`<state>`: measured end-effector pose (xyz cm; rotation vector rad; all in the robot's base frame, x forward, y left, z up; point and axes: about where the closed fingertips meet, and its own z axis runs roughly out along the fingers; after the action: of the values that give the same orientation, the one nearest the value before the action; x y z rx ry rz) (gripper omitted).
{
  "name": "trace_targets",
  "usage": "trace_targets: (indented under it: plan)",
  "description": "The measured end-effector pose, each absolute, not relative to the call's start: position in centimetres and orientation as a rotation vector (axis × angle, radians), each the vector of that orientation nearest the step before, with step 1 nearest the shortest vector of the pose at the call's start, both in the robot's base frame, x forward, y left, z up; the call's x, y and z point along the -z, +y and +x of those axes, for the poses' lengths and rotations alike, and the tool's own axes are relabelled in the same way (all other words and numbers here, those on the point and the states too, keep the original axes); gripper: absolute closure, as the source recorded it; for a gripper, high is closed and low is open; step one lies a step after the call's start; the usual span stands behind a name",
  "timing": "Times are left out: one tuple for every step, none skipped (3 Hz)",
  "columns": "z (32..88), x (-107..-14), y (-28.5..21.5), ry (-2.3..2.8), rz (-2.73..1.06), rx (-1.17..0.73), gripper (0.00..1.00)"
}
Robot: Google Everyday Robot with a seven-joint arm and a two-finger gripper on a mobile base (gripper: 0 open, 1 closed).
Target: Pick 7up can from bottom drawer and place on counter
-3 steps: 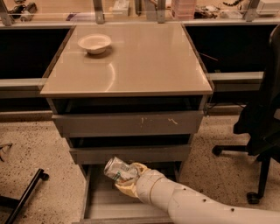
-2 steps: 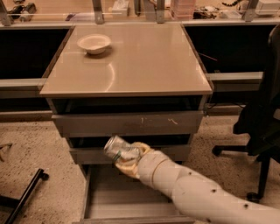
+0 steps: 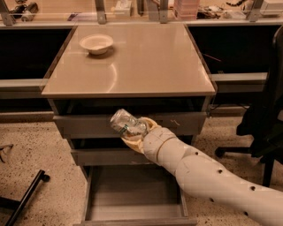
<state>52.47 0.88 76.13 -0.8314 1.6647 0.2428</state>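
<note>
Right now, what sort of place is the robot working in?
Likely an office or lab: a grey drawer cabinet, a black office chair, a cluttered shelf behind. The gripper holds the 7up can in front of the cabinet.

No word, brand or number can be read anywhere. The can (image 3: 125, 122) shows only a blurred green-and-white patch. The gripper (image 3: 135, 132) clasps it, tilted, just below the front edge of the counter (image 3: 146, 66).

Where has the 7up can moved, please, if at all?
Yes: up. Held by the gripper, the 7up can rose from the bottom drawer to the top drawer front.
</note>
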Motion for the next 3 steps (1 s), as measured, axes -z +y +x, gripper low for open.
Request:
trace_targets:
  plan:
    - [53.7,-79.8,1.0,1.629,-0.844,-0.212,1.0]
    - [57.2,-86.2,0.6,1.561,-0.853,-0.152,1.0]
    - [60.5,-90.8,0.5,1.529,-0.847,-0.107,1.0]
